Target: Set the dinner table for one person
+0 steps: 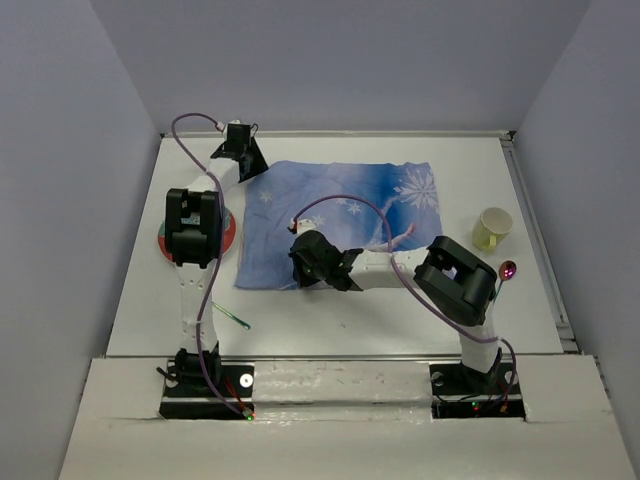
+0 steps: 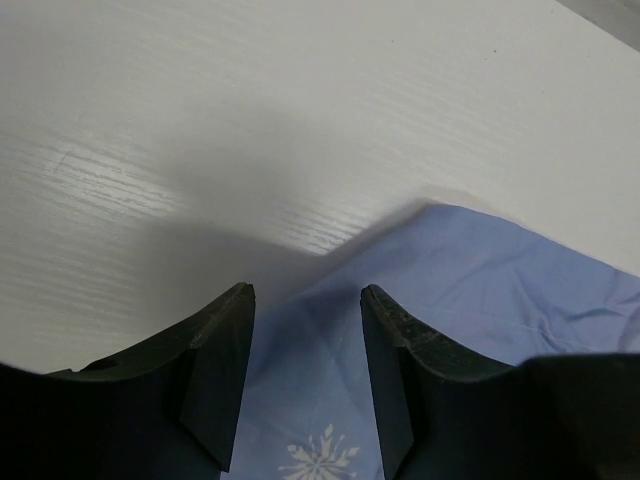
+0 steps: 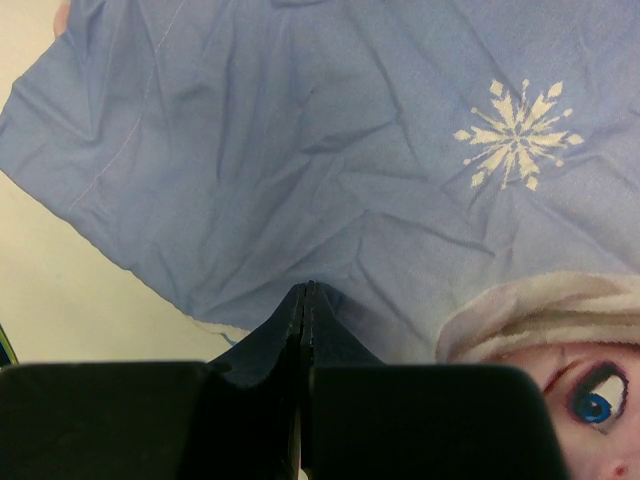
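Observation:
The off-white dinner table (image 1: 350,312) carries a blue snowflake cloth mat (image 1: 340,200) at its middle back. My left gripper (image 1: 240,150) hovers over the mat's far left corner (image 2: 440,215), jaws open and empty (image 2: 307,290), with cloth showing between them. My right gripper (image 1: 300,262) reaches left to the mat's near edge. In the right wrist view its jaws (image 3: 305,290) are pressed shut at that edge, with creases in the mat (image 3: 300,130) running out from the tip.
A pale yellow cup (image 1: 492,228) stands right of the mat. A purple-headed spoon (image 1: 507,270) lies near the right arm's elbow. A red plate (image 1: 229,232) sits partly under the left arm. A thin green utensil (image 1: 231,316) lies near the left base.

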